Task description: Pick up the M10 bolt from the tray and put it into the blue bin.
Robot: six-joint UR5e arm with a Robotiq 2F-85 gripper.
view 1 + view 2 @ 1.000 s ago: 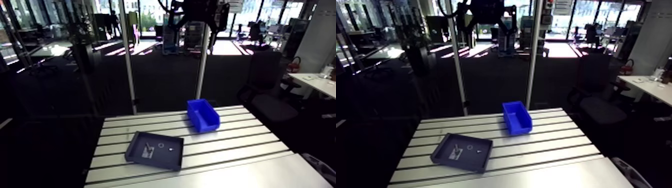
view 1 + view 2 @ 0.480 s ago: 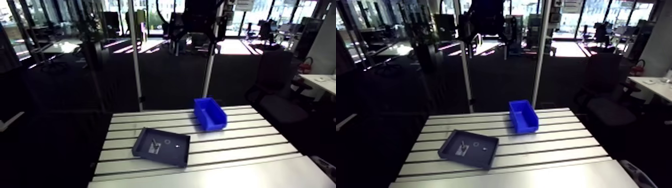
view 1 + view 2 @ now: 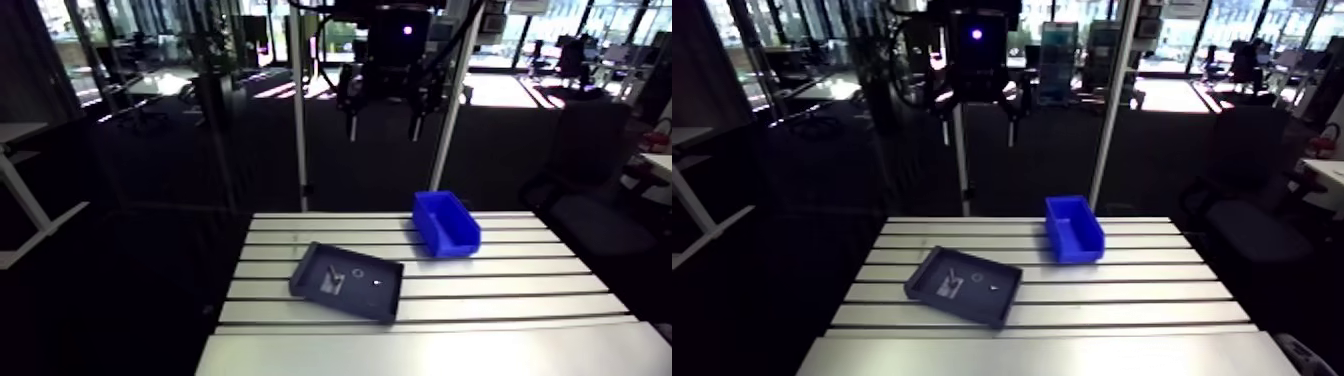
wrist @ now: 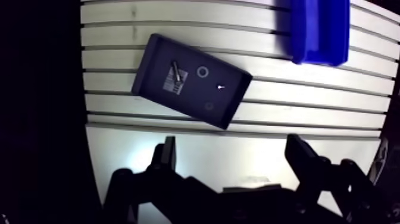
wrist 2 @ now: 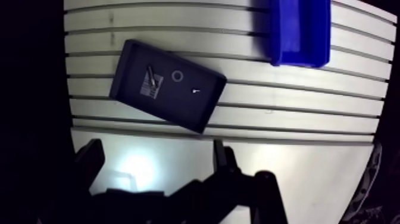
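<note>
We're hovering gripper [image 4: 232,146] wide open, empty, high, well apart from tray [image 4: 228,101]; bolt [image 4: 176,70] is lying inside tray near its wall; we're risking clipping that wall or pinching the ring [image 4: 203,72] beside it.

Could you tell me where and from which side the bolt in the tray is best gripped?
Grip the bolt across its shank, coming straight down, I'd judge. It lies flat on the tray floor, clear of the walls, and the ring beside it lies apart. The open gripper likely needs little or no turning to close crosswise.
</note>
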